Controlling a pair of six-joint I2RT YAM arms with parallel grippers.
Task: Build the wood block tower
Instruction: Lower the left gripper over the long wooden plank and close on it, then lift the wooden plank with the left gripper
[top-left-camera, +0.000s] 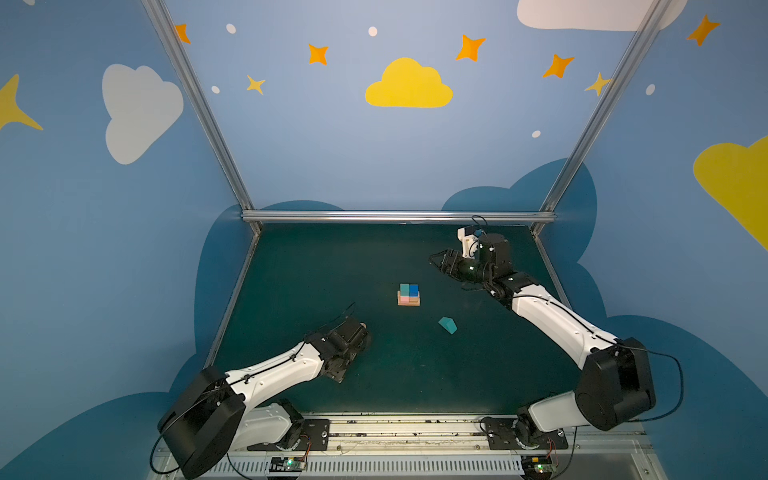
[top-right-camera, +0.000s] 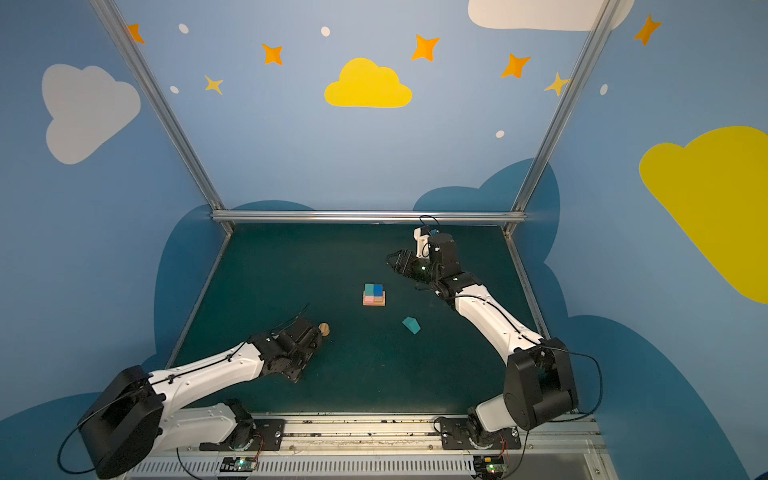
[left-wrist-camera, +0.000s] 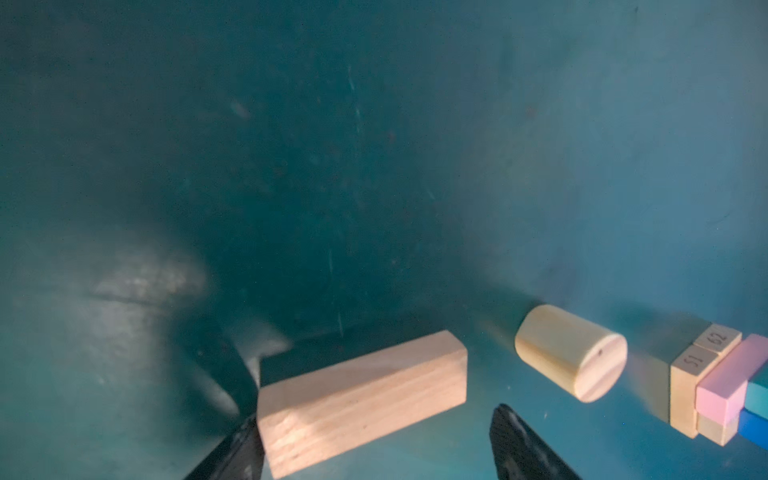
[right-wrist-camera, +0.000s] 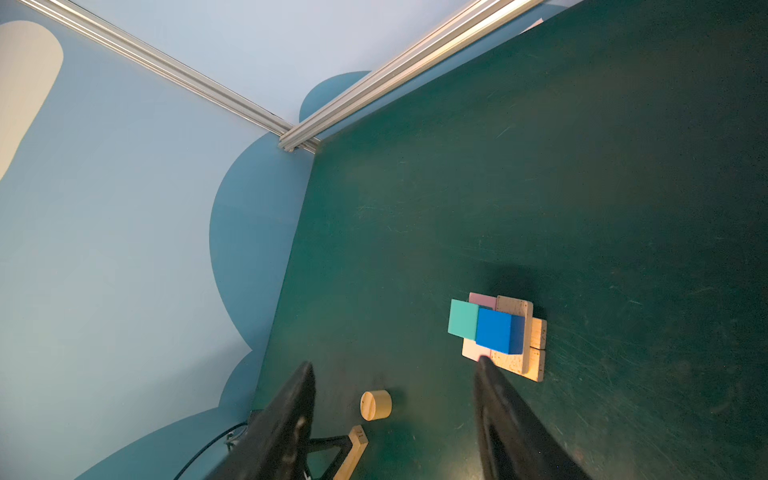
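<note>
Wood throughout: light, stiff, hard-edged, unlikely to break, yet smooth enough to skid at a nudge.

Far left, tan wooden bar (left-wrist-camera: 361, 399), flat on the dark green worktop (top-left-camera: 415, 374); probably best taken across the two long sides near mid-length. Left tool (left-wrist-camera: 376, 415) low over it, jaws spread wide, near end of the bar between them. One fingertip (left-wrist-camera: 245, 432) hard by a corner of the bar, contact impossible to tell, the opposite one clear of it. Nothing clamped yet.

Just beyond, tan wooden cylinder (left-wrist-camera: 571, 353) upright on a flat end; likely safer gripped across the round side.

Mid-worktop, wood block tower (top-left-camera: 409, 295): tan bars at the bottom, pink bar (top-left-camera: 403, 298) beside another tan one above, teal cube (top-left-camera: 404, 288) and blue cube (top-left-camera: 414, 289) side by side on top. Loose-stacked, so probably easy to knock askew; set down on it gently.

Rightward and nearer, well apart from the stack, teal house-shaped piece (top-left-camera: 447, 325) lying on the worktop. Sloped faces poor for pinching, parallel flat sides the likelier hold.

Far right, right tool (right-wrist-camera: 395, 365) raised above the worktop behind the tower, jaws apart, empty, touching nothing.
</note>
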